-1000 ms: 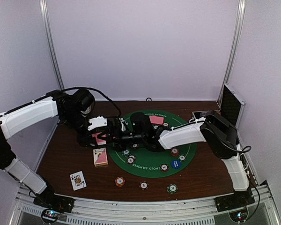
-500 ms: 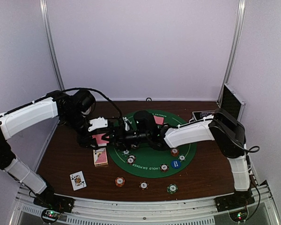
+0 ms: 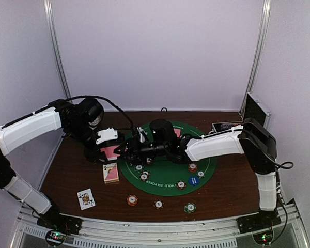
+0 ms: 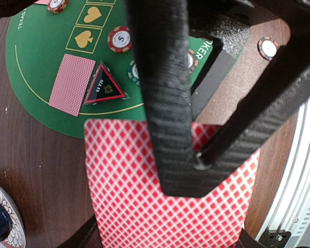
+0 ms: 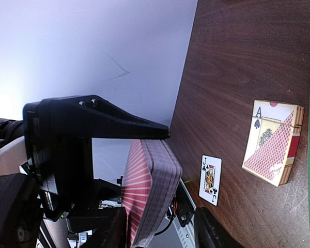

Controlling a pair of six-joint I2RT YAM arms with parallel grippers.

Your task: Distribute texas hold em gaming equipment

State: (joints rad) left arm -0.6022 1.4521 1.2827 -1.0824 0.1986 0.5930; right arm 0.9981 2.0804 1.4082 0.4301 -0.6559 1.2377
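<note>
left gripper clamps the card deck off the green mat's left rim; right gripper, jaws partly apart, straddles its free edge from the mat side

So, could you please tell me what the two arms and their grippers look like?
Both arms have white shells on the long links and chunky black joints: left arm, right arm. A black cable loops over the left one. The fingers are matte black plastic.
</note>
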